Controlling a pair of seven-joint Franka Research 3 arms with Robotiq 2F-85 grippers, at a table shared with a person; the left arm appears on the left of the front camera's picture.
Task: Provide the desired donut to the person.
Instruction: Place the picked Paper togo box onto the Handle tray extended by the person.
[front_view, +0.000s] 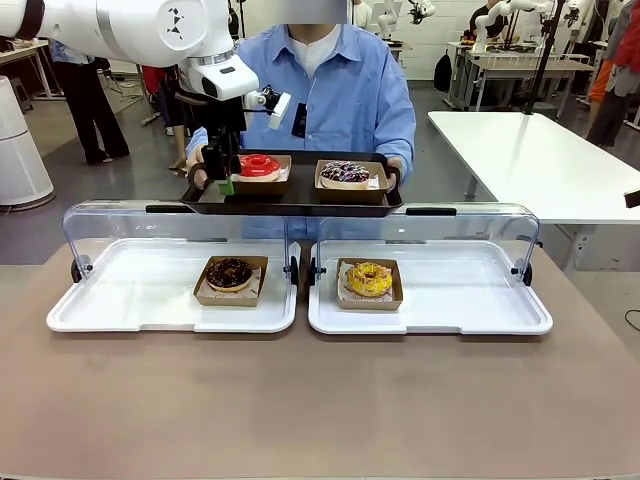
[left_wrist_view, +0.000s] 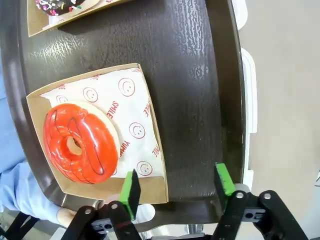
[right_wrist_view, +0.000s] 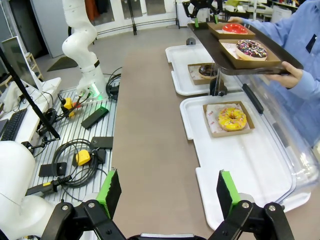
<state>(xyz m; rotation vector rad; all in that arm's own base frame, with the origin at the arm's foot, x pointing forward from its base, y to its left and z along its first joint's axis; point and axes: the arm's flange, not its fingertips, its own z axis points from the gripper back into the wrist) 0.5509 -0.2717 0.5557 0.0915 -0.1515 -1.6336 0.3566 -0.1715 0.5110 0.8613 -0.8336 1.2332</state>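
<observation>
The red donut (left_wrist_view: 80, 142) is glossy, with a bright red glaze and a small hole, and it sits in a shallow brown cardboard tray (left_wrist_view: 150, 192) lined with white paper printed with red smiley faces. That tray rests on the dark serving tray (front_view: 290, 198) that the person (front_view: 340, 85) in the light-blue shirt holds up with both hands at the far side of the tabletop (front_view: 320, 400).

There are four donuts in all, each in its own cardboard tray. Two are on the dark serving tray: the red one and a chocolate donut with coloured sprinkles (front_view: 345, 173) beside it. Two lie lower down, one on each of the two white display trays with raised clear lids: a chocolate donut (front_view: 229, 272) on the left white tray (front_view: 110, 300) and a yellow donut (front_view: 369, 278) on the right white tray (front_view: 480, 300).

The left gripper (left_wrist_view: 176, 187) hangs over the near edge of the serving tray with its fingers spread wide and nothing between them. In the left wrist view the red donut lies just outside the fingers, up and to the left of one green pad, and a corner of its cardboard tray reaches in between them.

The right gripper (right_wrist_view: 170, 192) is well away from all the donuts, over the near part of the tabletop, its fingers wide apart and empty.
</observation>
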